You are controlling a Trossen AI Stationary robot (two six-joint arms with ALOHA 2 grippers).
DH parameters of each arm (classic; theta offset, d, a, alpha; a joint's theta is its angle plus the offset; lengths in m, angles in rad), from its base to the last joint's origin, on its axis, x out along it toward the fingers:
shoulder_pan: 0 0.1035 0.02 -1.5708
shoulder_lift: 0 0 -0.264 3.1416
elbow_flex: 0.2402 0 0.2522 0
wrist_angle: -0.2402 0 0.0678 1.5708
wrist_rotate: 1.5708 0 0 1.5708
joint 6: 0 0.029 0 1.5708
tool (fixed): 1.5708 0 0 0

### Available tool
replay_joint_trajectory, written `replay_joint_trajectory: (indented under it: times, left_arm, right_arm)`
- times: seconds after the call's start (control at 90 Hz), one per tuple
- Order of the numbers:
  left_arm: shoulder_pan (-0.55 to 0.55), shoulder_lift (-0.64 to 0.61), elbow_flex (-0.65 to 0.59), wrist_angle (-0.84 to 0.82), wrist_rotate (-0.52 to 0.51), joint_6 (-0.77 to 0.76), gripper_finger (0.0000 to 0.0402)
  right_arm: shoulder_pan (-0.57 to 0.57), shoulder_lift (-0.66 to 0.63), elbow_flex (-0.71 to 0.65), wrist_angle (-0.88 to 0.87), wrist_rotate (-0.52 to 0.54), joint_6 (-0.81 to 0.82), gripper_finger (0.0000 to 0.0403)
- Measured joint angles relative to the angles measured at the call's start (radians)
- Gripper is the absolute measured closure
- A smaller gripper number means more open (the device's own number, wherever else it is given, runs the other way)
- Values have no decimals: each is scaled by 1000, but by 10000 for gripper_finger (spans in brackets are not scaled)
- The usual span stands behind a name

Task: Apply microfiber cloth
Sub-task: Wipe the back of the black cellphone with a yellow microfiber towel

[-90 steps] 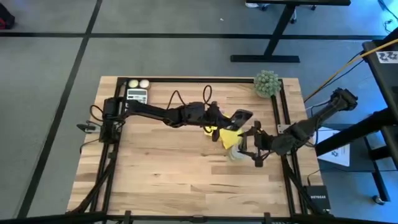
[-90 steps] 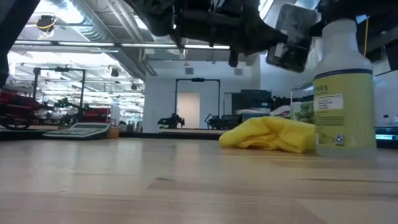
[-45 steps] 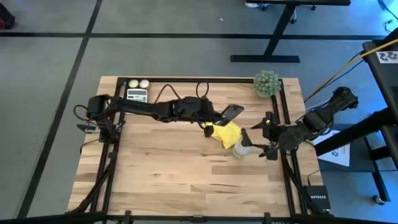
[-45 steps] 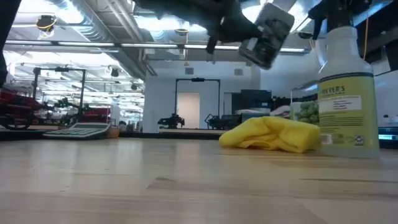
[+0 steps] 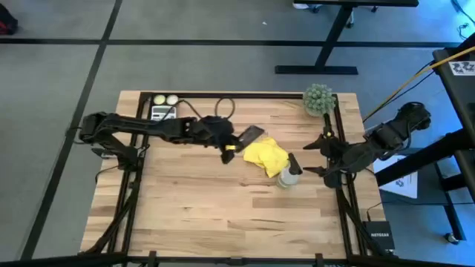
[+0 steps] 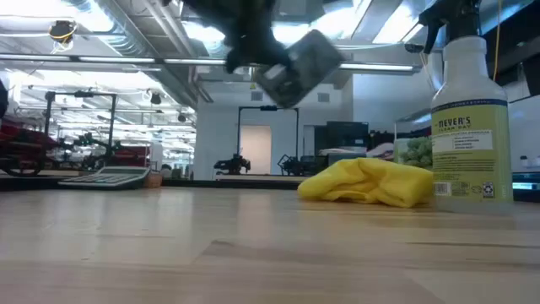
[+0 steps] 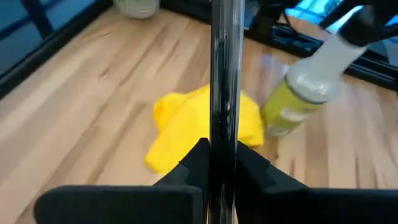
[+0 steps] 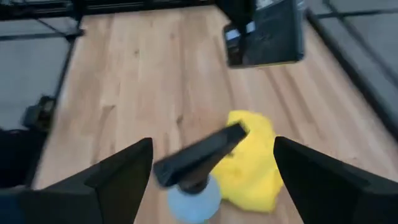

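Observation:
The yellow microfiber cloth (image 5: 266, 156) lies bunched on the table right of centre, touched by no gripper; it also shows in the low view (image 6: 367, 183) and the left wrist view (image 7: 186, 127). My left gripper (image 5: 228, 142) hangs left of the cloth, shut on a black smartphone (image 5: 249, 135) held in the air (image 6: 299, 67). My right gripper (image 5: 316, 157) is open near the right edge. Its fingers (image 8: 124, 177) are spread wide, short of the spray bottle (image 5: 288, 175). My left gripper pinches the smartphone's two flat faces between its two fingers (image 7: 194, 163), at the phone's end nearest the wrist (image 7: 222, 146). The fingers reach in roughly level from the table's left. The phone sticks out toward the cloth, tilted and lifted clear of the table.
A spray bottle (image 6: 470, 127) stands upright just right of the cloth. A small green plant (image 5: 318, 99) sits at the far right corner. A calculator (image 5: 161, 113) and two pale balls (image 5: 165, 99) are at the far left corner. The near half of the table is bare wood.
My left gripper has carried the smartphone from above the cloth toward the table's left, keeping it aloft and tilted. My right gripper has drawn back from the spray bottle toward the right edge. The bottle now stands alone; the cloth has stayed put.

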Motion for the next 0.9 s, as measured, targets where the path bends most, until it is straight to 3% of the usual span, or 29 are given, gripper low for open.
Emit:
replay_joint_trajectory:
  times: [0.133, 0.233, 0.456, 0.689, 0.9]
  left_arm:
    - [-32, -127, -233, 196, -40, -107, 382]
    - [-77, -179, -360, 314, -87, -177, 382]
    - [-180, -194, -462, 375, -221, -280, 382]
    - [-267, -194, -473, 375, -255, -307, 382]
    - [-287, -194, -473, 347, -259, -324, 382]
  right_arm:
    - [-148, 131, 74, 8, -10, -129, 84]
    - [-320, 250, 133, 15, -113, -229, 84]
    - [-597, 541, 151, 73, -358, -395, 84]
    - [-676, 780, 73, 212, -498, -444, 84]
    - [-673, 871, 17, 234, -489, -394, 84]
